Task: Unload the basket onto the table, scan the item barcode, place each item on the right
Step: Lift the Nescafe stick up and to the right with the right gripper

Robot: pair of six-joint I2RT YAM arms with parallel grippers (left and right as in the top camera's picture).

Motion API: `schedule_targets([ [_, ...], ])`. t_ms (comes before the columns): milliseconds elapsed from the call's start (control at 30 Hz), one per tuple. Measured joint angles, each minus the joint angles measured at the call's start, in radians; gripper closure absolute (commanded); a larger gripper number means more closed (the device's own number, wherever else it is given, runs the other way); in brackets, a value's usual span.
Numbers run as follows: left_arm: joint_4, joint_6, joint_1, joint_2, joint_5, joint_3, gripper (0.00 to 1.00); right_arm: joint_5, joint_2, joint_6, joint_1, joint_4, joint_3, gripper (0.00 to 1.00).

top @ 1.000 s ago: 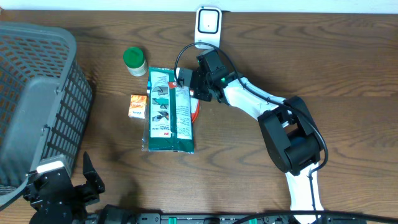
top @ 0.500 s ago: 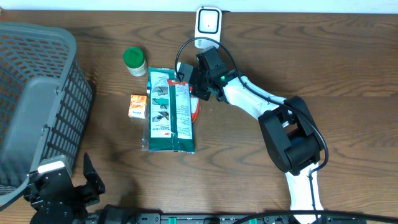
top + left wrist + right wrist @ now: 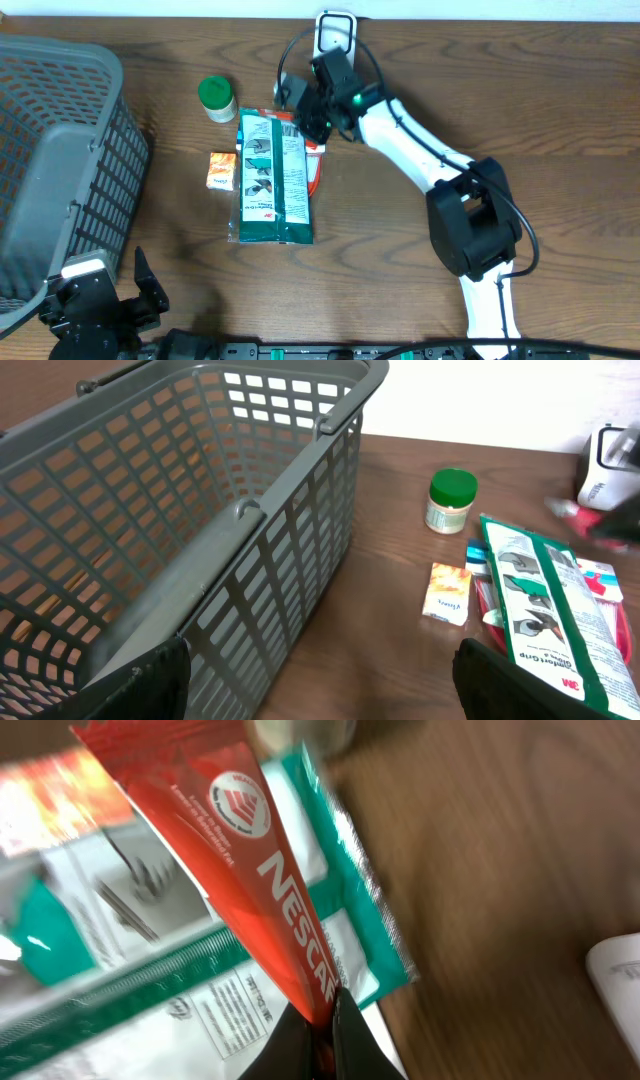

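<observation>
A dark brown counter (image 3: 570, 110) fills nearly the whole overhead view. Its wood grain runs left to right in long, slightly wavy streaks, darker bands among lighter ones. The finish is matte, with only a dull sheen in places. Along the top edge of that view lies a narrow pale strip (image 3: 500, 8); whether it is a wall or the counter's border cannot be told. In the left wrist view a plain off-white wall (image 3: 500, 395) stands behind the counter's far edge. The light is soft and even, and shadows on the wood are faint. The right wrist view shows the wood blurred.
</observation>
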Motion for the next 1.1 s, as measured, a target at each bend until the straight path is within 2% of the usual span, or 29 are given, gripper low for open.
schedule_targets([
  [267,-0.015,0.000,0.000,0.000,0.000,0.000,0.16,-0.311,0.000,0.248,-0.178,-0.084,0.180,0.99],
  [533,-0.015,0.000,0.000,0.000,0.000,0.000,0.16,-0.626,-0.018,0.509,-0.377,-0.138,0.196,0.99],
  [667,-0.014,0.000,0.000,0.000,0.000,0.000,0.16,-0.775,-0.079,0.580,-0.390,-0.161,0.196,0.99],
  [833,-0.006,0.000,0.000,0.000,0.000,0.000,0.16,-0.929,-0.237,0.667,-0.390,-0.159,0.196,0.99],
  [1100,-0.006,0.000,0.000,0.000,0.000,0.000,0.16,-1.051,-0.463,0.752,-0.390,-0.171,0.201,0.99],
])
